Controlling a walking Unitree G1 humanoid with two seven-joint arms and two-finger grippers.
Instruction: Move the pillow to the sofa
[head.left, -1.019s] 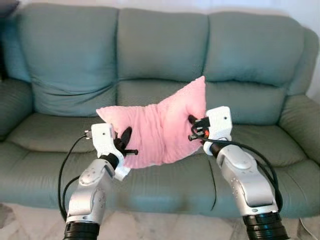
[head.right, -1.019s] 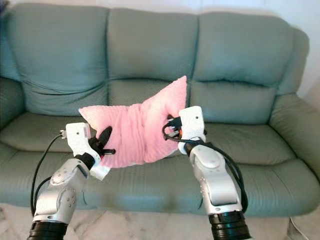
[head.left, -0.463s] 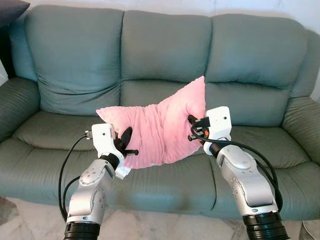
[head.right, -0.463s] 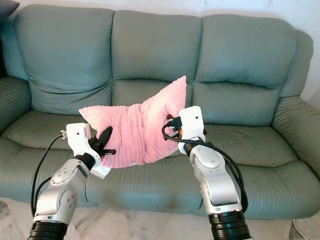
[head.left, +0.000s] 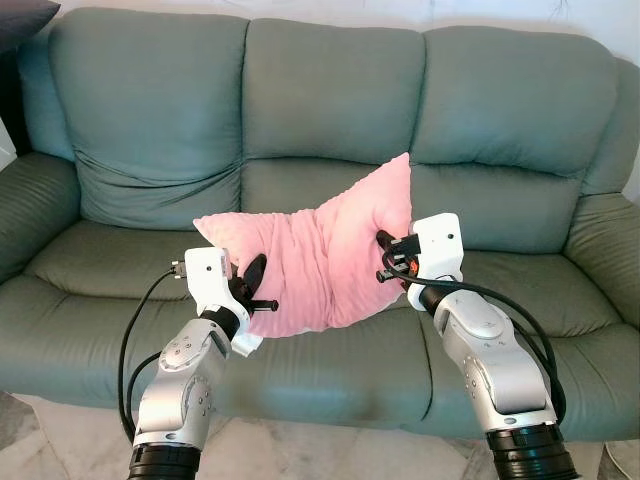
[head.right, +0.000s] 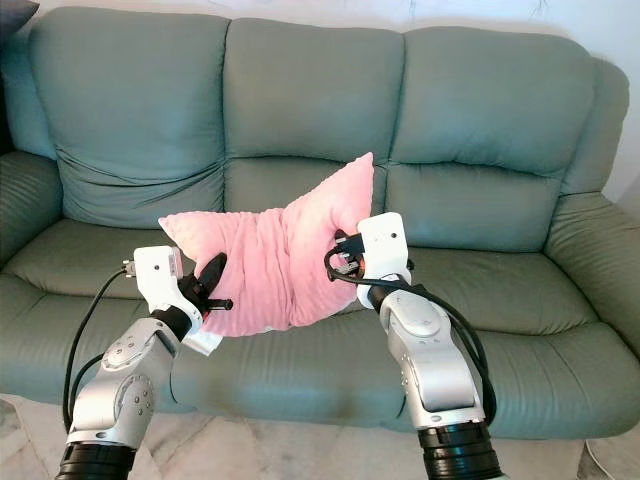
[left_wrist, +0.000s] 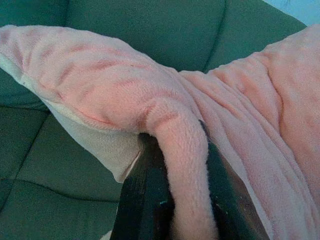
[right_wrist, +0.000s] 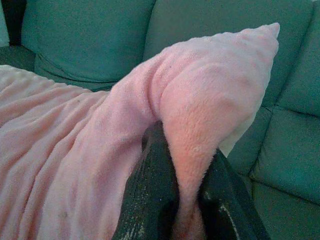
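One pink pillow (head.left: 320, 260) hangs in the air between two grippers, over the middle seat of one green three-cushion sofa (head.left: 330, 100). Left gripper (head.left: 252, 290) pinches its lower left edge; right gripper (head.left: 385, 255) clamps a fold at its right side.

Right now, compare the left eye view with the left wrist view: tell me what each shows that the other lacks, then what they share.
Left eye view alone: the whole three-seat green sofa with its back cushions, both silver arms, the right gripper pinching the pillow's right side, and pale floor in front.

Left wrist view alone: a close look at the left gripper, its black fingers clamped on a fold of fleece, plus the pillow's lighter underside.

Both: the pink pillow held up over the sofa seat, gripped by the left gripper.
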